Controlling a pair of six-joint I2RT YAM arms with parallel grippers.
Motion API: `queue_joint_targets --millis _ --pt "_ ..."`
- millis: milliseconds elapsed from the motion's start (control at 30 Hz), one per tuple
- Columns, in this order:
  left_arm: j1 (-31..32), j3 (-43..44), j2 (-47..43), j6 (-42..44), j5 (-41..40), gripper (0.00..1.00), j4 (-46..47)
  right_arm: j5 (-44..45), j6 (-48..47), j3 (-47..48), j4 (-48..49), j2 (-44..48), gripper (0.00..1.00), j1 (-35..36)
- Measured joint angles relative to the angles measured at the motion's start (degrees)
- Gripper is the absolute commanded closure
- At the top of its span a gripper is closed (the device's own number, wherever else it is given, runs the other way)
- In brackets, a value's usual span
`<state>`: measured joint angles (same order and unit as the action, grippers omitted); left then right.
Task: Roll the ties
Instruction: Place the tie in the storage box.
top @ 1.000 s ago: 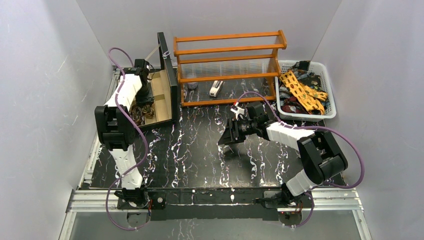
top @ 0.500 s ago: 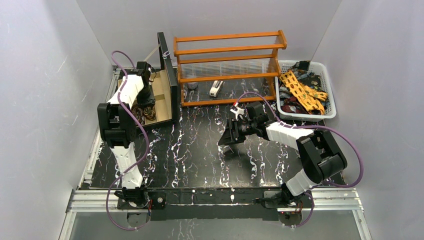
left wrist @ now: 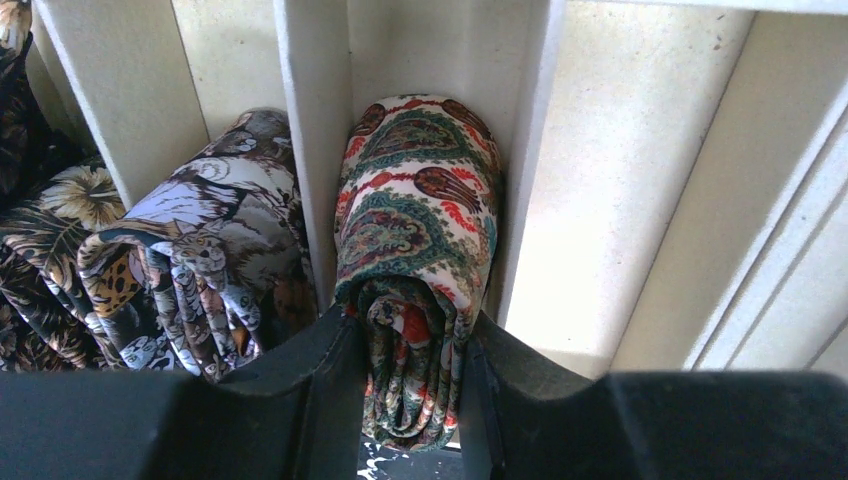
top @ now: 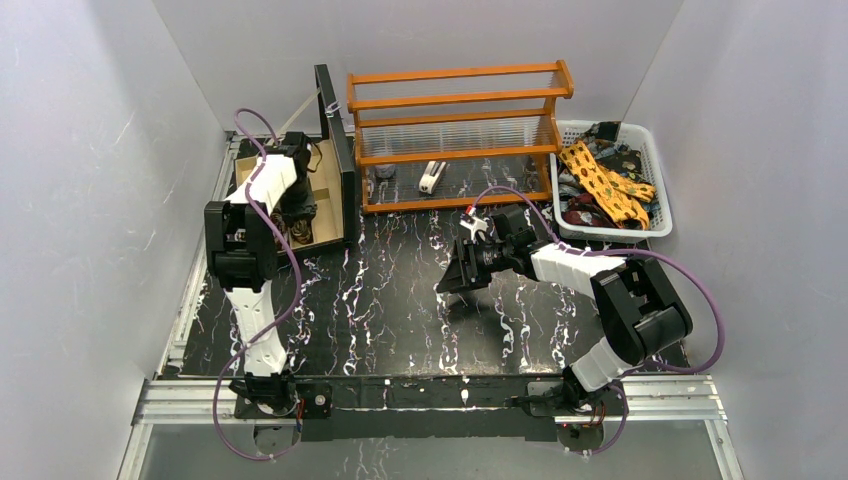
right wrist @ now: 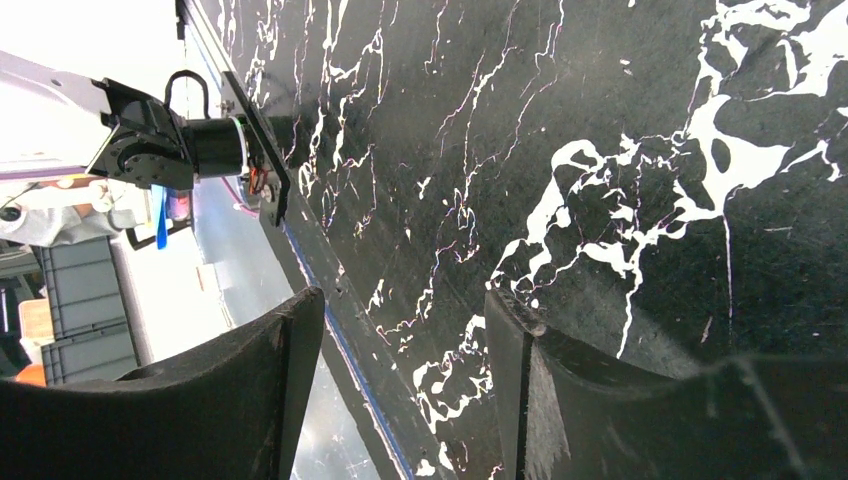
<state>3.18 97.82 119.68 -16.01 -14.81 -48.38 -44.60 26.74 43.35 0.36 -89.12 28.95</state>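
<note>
No writing, number or brand can be read anywhere; any print on the small white box point(top: 432, 177) in the far rack point(top: 455, 135) is too small to tell.

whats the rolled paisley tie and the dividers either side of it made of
Paisley tie: woven fabric, perhaps silk or polyester, with a slight sheen; it shows soft folds and a fine printed pattern. Dividers: probably matte cream cardboard or thin board; the faces are flat, dull and faintly speckled.

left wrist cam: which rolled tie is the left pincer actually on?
The cream paisley tie with red and green motifs, gripped in the left pincer. The grey-brown animal-print tie one slot to its left sits untouched.
</note>
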Motion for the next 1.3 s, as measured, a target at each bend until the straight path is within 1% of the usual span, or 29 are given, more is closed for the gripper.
queue_joint_targets --millis 67,167,300,400,467,800,900,967,1033,1167,1300 --pt "0.3 -0.5 0.0 0.0 -0.3 0.81 0.4 -0.1 -0.1 0.0 -0.3 0.0 0.31 0.0" --pt "0.6 -0.6 0.0 0.0 -0.9 0.73 0.7 -0.2 -0.1 0.0 -0.4 0.0 0.31 0.0" --pt "0.7 -0.6 0.0 -0.2 -1.4 0.68 0.6 -0.2 -0.2 0.0 -0.4 0.0 0.31 0.0" --pt "0.7 -0.6 0.0 -0.5 -1.8 0.61 0.6 -0.2 -0.2 0.0 -0.4 0.0 0.31 0.0" --pt "0.7 -0.6 0.0 -0.8 -1.9 0.55 0.5 -0.2 -0.2 0.0 -0.4 0.0 0.3 0.0" --pt "0.7 1.4 0.0 -1.0 -2.5 0.44 -1.8 -0.3 -0.2 0.0 -0.4 0.0 0.3 0.0" --pt "0.7 2.5 -0.1 -1.0 -2.5 0.38 -2.7 -0.5 -0.2 0.0 -0.4 -0.1 0.3 0.0" --pt "0.7 2.9 -0.4 -0.9 -2.5 0.38 -2.9 -0.6 -0.2 0.0 -0.4 -0.2 0.3 0.0" --pt "0.7 3.1 -0.7 -0.8 -2.5 0.41 -3.1 -0.6 -0.2 0.0 -0.4 -0.2 0.3 0.0" --pt "0.7 3.2 -0.9 -0.4 -2.5 0.54 -3.1 -0.8 -0.2 0.0 -0.4 -0.5 0.3 0.0" --pt "0.7 3.2 -0.9 0.2 -2.2 0.64 -3.1 -1.0 -0.2 0.0 -0.4 -1.0 0.3 0.0"
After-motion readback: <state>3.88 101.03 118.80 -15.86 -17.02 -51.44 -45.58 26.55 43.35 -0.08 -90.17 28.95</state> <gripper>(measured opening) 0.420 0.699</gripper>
